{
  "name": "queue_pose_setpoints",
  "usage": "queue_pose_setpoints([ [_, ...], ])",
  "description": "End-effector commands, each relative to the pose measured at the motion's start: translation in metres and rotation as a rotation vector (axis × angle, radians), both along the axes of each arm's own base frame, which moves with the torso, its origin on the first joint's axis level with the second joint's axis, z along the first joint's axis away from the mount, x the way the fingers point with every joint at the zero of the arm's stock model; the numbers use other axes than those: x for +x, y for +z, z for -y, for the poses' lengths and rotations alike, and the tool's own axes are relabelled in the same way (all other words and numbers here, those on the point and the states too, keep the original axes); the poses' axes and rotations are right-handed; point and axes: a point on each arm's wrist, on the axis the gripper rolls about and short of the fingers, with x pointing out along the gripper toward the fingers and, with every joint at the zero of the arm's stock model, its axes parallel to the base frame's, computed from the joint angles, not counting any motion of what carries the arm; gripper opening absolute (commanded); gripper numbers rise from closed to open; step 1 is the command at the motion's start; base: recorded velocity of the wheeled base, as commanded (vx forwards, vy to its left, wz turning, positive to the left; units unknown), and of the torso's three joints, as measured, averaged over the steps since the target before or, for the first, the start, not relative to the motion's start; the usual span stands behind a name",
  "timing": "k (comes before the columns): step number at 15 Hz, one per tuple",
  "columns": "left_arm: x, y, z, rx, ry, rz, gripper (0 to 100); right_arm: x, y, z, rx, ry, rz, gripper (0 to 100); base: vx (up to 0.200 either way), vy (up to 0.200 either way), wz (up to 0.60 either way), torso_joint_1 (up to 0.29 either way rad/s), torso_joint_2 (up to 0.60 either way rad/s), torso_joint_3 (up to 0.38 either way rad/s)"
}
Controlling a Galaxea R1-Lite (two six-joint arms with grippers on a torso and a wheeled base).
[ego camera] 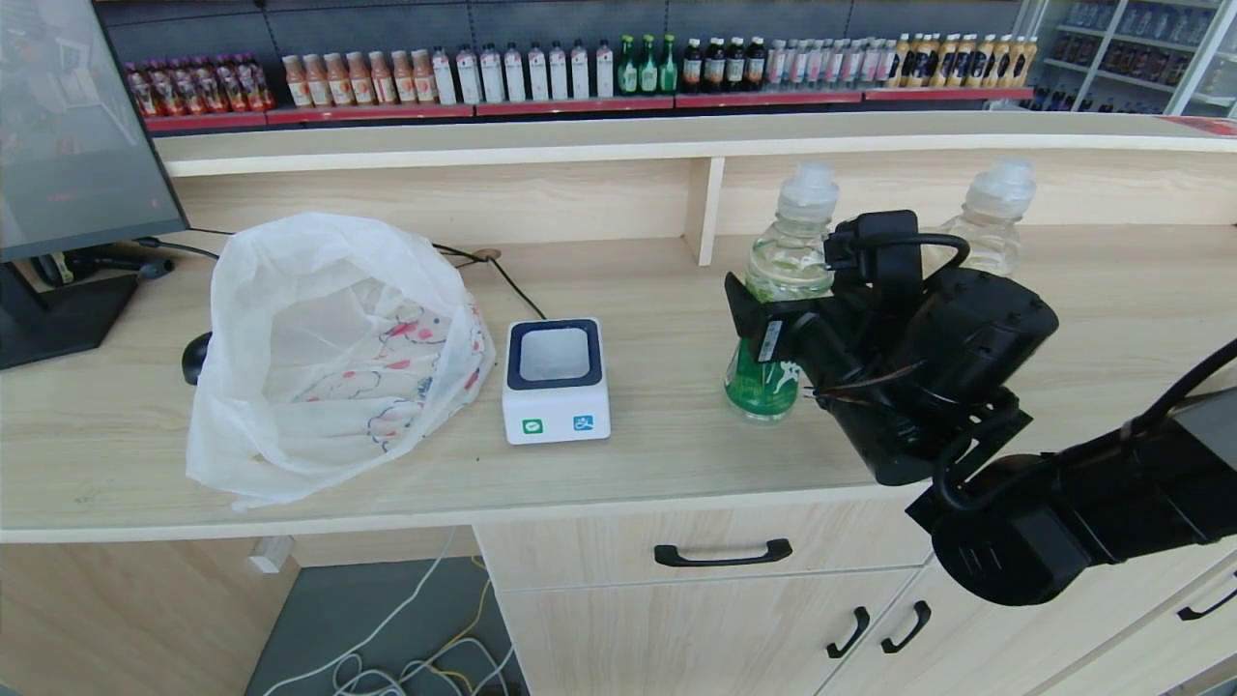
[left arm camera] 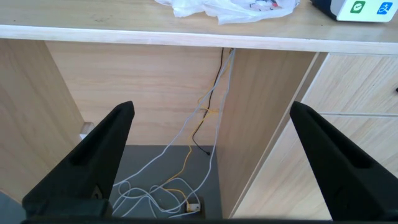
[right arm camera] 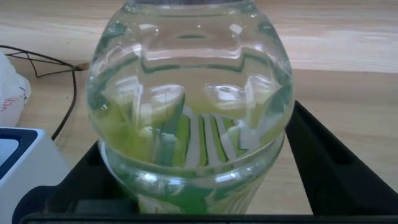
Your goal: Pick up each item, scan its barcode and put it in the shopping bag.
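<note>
Tightly around bottle point(ego camera: 792, 266), right gripper point(ego camera: 773, 331)

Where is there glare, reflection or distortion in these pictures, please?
Head view: the monitor reflects the room. Right wrist view: the bottle bends its green label and carries bright highlights. Left wrist view: the space under the counter lies shaded.

A shop: bottle-lined shelves point(ego camera: 570, 106), a checkout counter point(ego camera: 676, 459), a barcode scanner point(ego camera: 556, 382).

Light wood counter point(ego camera: 676, 319), raised back ledge point(ego camera: 580, 135), vertical divider point(ego camera: 710, 208). Drawers below, black handles point(ego camera: 723, 555). Grey floor point(ego camera: 319, 619), loose cables point(ego camera: 406, 667). Bottled-drink shelves point(ego camera: 580, 72) behind. Monitor point(ego camera: 68, 126) at counter's left end.
</note>
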Motion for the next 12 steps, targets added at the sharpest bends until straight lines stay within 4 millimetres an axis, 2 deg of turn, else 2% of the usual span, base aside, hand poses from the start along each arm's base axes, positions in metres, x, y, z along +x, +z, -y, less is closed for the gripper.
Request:
queue_pose_setpoints([
  [1,0.0000,0.0000,0.0000,0.000,0.002,0.001,100,-0.0014,0.0035,0.0009,0.006,0.001,0.009,0,0.000,0.000,0.00,0.000,0.00,0.000],
  [12,0.0000,0.0000,0.0000,0.000,0.002,0.001,100,-0.0083,0.0121,0.0048,0.018,0.003,0.026,0,0.000,0.000,0.00,0.000,0.00,0.000],
])
